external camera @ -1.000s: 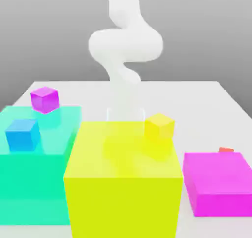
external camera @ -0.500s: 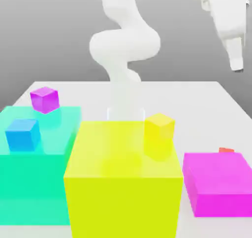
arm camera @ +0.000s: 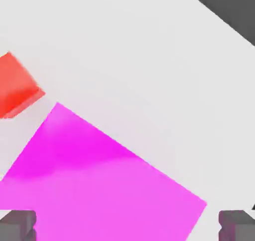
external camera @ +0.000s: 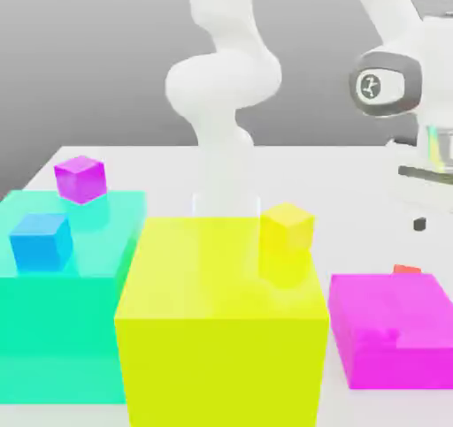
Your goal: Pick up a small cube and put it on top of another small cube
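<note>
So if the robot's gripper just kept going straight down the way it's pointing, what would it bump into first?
Probably the big magenta block. In the hand view it lies between the two open fingertips, so the gripper looks aimed at its top. The small red cube sits off to one side, though depth is hard to judge.

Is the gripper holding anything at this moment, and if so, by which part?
Nothing is held. The gripper is open above the magenta block, its fingers spread wide with nothing between them; the small red cube lies apart on the table.
</note>
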Robot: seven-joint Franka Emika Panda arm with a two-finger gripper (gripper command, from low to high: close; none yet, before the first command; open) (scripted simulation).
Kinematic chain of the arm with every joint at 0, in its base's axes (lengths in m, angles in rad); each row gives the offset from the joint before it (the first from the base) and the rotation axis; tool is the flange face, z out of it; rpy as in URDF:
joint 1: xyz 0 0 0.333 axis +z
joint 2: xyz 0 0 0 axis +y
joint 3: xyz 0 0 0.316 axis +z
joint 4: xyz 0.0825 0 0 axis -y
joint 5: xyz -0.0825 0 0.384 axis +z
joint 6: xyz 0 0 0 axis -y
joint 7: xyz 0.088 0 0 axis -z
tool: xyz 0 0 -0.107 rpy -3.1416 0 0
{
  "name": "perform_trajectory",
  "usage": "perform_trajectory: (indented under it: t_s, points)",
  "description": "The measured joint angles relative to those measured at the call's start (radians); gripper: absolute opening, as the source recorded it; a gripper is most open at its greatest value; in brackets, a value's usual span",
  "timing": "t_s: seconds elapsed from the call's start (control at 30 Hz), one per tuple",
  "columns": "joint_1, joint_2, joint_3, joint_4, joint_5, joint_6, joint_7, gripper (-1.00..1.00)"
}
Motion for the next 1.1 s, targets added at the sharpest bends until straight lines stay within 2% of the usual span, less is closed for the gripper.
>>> perform_trajectory:
  t_s: [0.2,0.4,0.43,0.7,0.9,1.1]
  points:
    - [0.079,0.128,0.051,-0.061,-0.009,0.077,-0.252,0.0]
    - [0.118,0.332,0.008,-0.034,-0.067,0.237,-0.248,0.0]
    - [0.128,0.364,-0.003,-0.027,-0.073,0.263,-0.244,-1.0]
    - [0.124,0.348,0.002,-0.031,-0.07,0.248,-0.245,-1.0]
    - [0.104,0.152,0.03,-0.058,-0.012,0.089,-0.291,-1.0]
    - [-0.054,-0.029,-0.043,0.013,-0.03,-0.154,-0.102,-1.0]
